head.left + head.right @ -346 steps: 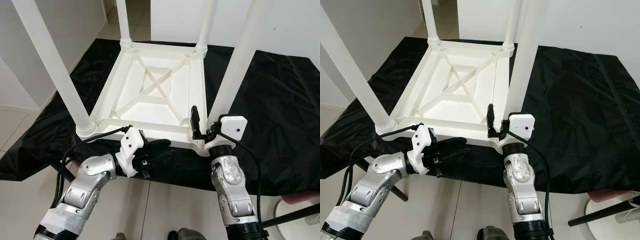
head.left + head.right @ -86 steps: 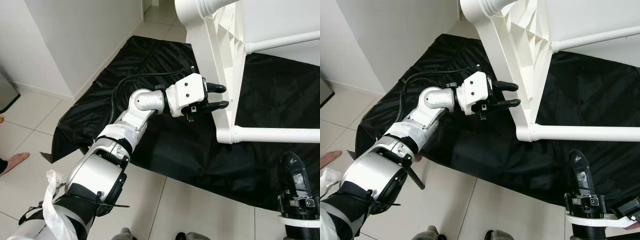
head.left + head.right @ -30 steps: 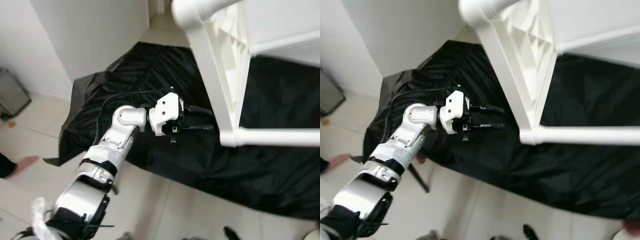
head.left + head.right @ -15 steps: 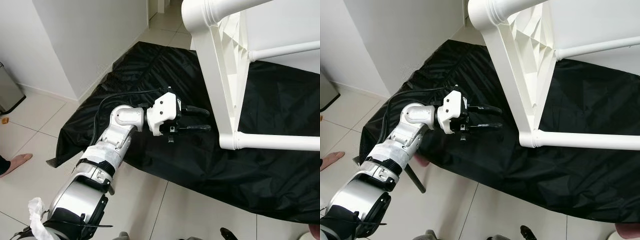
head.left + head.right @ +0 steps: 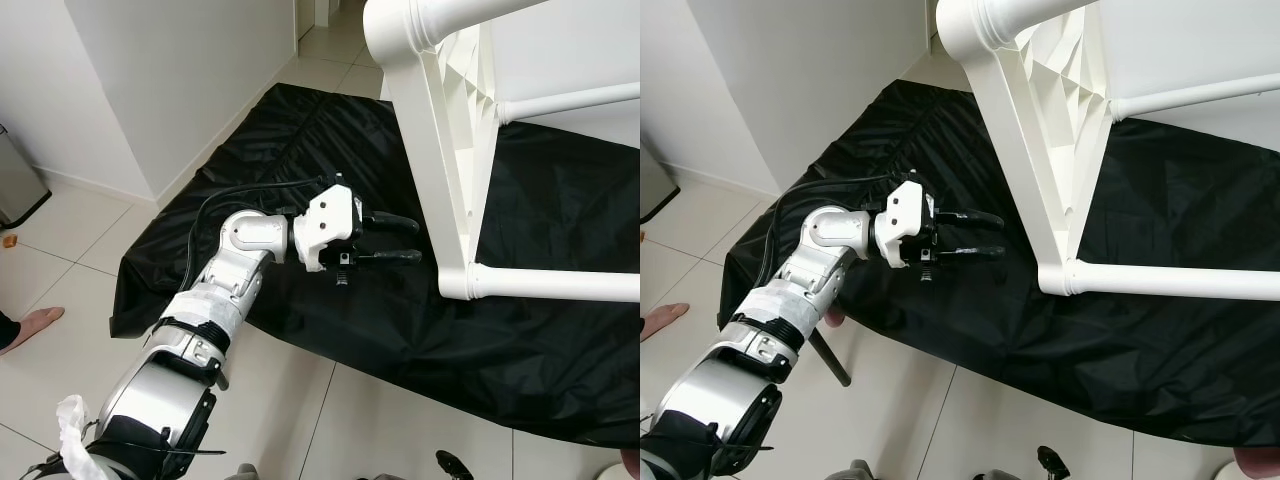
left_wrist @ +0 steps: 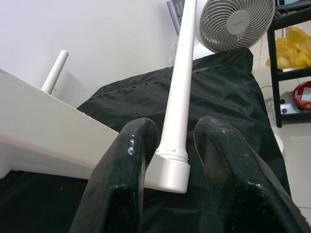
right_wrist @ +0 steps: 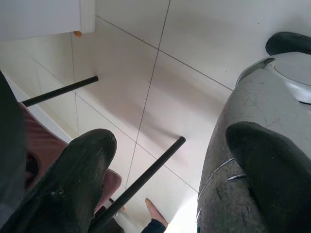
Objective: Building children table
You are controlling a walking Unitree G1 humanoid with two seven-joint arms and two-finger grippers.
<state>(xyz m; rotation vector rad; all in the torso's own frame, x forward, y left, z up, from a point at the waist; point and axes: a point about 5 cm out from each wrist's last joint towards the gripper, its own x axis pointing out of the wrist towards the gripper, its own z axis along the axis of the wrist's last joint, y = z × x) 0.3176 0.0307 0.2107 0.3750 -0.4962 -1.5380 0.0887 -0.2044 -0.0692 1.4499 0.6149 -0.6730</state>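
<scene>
Change: since half a second ago almost nothing has shifted; left tool (image 5: 400, 240) hovers in the same spot, off the white plastic children's table (image 5: 440, 150), which it gripped about three seconds back
Left tool: two black fingers (image 6: 127, 194) spread apart, holding nothing; it hangs over the black plastic sheet (image 5: 300, 150) on the work table
Table: tipped on its side on the sheet; ribbed underside faces away from the arm; round white leg (image 5: 560, 283) runs level off to the robot's right
Key relation: table's near edge stands just beside the fingertips, straight ahead along their reach; in the left wrist view the leg's socket end (image 6: 170, 170) sits between the fingers
Right tool (image 7: 170, 165): fingers apart, idle, pointing at the tiled floor (image 7: 146, 73)
Nearer arm: left, by my judgement
</scene>
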